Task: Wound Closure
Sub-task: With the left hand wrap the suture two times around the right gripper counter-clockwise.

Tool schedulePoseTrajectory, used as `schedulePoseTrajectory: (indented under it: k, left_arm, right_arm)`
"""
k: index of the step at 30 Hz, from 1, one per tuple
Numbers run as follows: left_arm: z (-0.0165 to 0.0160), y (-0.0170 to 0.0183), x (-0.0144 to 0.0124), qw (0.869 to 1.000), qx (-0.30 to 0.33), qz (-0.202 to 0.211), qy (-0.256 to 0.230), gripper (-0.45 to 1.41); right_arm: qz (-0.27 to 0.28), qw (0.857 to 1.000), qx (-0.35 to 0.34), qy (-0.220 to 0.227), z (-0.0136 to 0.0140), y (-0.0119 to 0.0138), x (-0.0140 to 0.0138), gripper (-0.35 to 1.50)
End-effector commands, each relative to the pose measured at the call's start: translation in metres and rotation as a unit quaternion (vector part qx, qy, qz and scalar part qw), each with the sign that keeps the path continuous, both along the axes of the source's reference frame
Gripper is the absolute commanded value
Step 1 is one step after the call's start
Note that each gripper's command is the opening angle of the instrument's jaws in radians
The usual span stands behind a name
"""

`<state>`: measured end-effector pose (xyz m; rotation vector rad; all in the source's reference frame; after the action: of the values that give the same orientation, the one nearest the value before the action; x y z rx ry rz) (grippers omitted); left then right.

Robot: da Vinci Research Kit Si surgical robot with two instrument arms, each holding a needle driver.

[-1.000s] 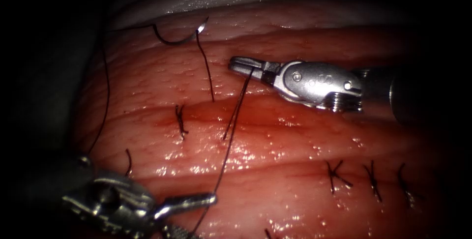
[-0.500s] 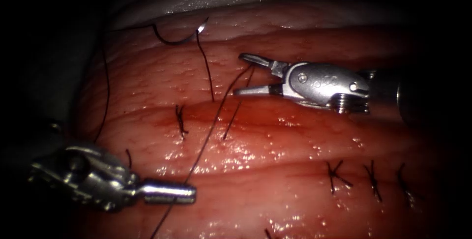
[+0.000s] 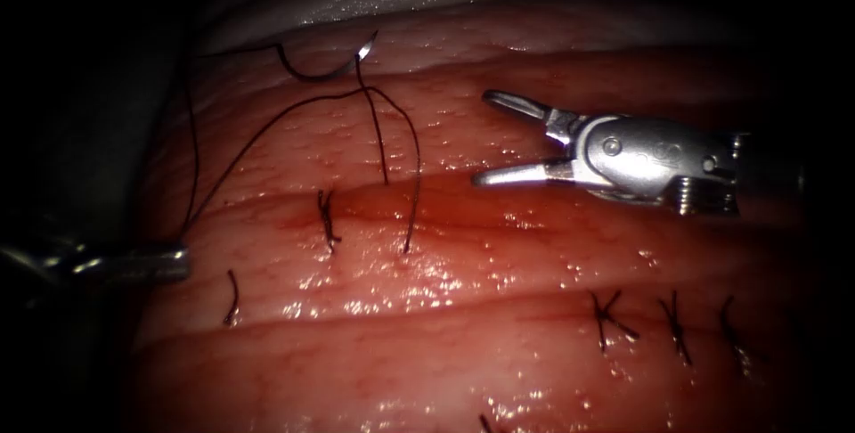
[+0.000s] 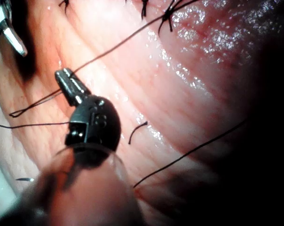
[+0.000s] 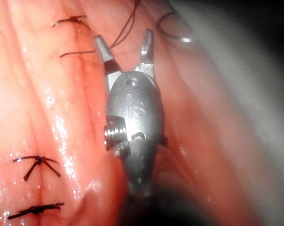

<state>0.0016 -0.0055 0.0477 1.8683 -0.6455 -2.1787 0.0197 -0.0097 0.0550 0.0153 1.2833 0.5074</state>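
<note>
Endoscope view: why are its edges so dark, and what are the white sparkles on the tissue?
Endoscope view: light hits the tissue centrally, the edges are shadowed; sparkles are glare off its wet surface. The left end effector, in shadow, is shut on the thread; the right end effector, open and empty, glints. The needle lies on the tissue, unheld. Left wrist view: similar glare.

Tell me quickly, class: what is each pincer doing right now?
Left pincer: closed on the thread.
Right pincer: open, holding nothing.
Needle: lying free on the tissue.

endoscope overhead, wrist views close (sharing tissue)
</note>
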Motion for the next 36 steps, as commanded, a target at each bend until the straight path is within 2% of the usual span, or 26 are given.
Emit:
schedulePoseTrajectory:
  k: [1,2,3,6,7,8,9,15,16,21,23,28,30,32,36]
  left_arm:
    - [0.0001,-0.0008,-0.0003,1.0,-0.005,-0.001,0.005,-0.45]
    - [-0.0001,-0.0012,-0.0003,1.0,-0.007,-0.001,0.006,-0.45]
    - [-0.0003,-0.0015,-0.0003,1.0,-0.008,-0.002,0.007,-0.45]
    - [-0.0008,-0.0021,-0.0008,1.0,-0.012,-0.004,0.007,-0.45]
    - [-0.001,-0.0023,-0.0011,1.0,-0.013,-0.003,0.006,-0.45]
    - [-0.001,-0.0023,-0.0011,1.0,-0.013,-0.003,0.006,-0.45]
    - [-0.0011,-0.0024,-0.0013,1.0,-0.014,-0.002,0.004,-0.45]
    - [-0.0016,-0.0031,-0.0017,1.0,-0.016,0.009,0.006,-0.45]
    - [-0.0016,-0.0031,-0.0017,1.0,-0.016,0.009,0.006,-0.45]
    - [-0.0025,-0.0042,-0.0019,0.999,-0.028,0.035,0.006,-0.45]
    - [-0.0033,-0.0045,-0.0022,0.998,-0.039,0.048,-0.007,-0.45]
    - [-0.0045,-0.0046,-0.0022,0.996,-0.058,0.059,-0.02,-0.45]
    - [-0.0052,-0.0041,-0.0022,0.995,-0.07,0.063,-0.022,-0.45]
    - [-0.0053,-0.0032,-0.0021,0.995,-0.074,0.065,-0.024,-0.45]
    - [-0.0041,-0.0008,-0.0018,0.997,-0.067,0.033,-0.02,-0.45]
  right_arm:
    - [0.008,1.0,0.001,0.002,0.0004,0.001,0.0011,0.74]
    - [0.007,1.0,0.001,0.004,0.0003,0.0011,0.0014,0.24]
    - [0.005,1.0,0.001,0.012,0.0001,0.0013,0.0022,-0.35]
    - [-0.015,1.0,0.008,0.024,-0.0008,0.0016,0.0046,-0.35]
    - [-0.044,0.999,0.019,0.024,-0.0015,0.0018,0.0063,-0.35]
    - [-0.044,0.999,0.019,0.024,-0.0015,0.0018,0.0063,-0.35]
    - [-0.066,0.997,0.03,0.023,-0.002,0.0023,0.0081,-0.35]
    - [-0.085,0.995,0.036,0.048,-0.0023,0.0043,0.012,-0.35]
    - [-0.085,0.995,0.036,0.048,-0.0023,0.0043,0.012,-0.35]
    - [-0.105,0.992,0.039,0.053,-0.0013,0.0053,0.0145,-0.35]
    - [-0.134,0.989,0.043,0.043,0.0003,0.0054,0.0158,-0.35]
    - [-0.177,0.983,0.04,0.036,0.003,0.0049,0.0164,-0.35]
    - [-0.222,0.973,0.041,0.045,0.0047,0.0041,0.0159,-0.35]
    - [-0.245,0.967,0.053,0.054,0.0054,0.0033,0.0156,-0.35]
    - [-0.271,0.957,0.067,0.074,0.006,0.0018,0.015,-0.35]
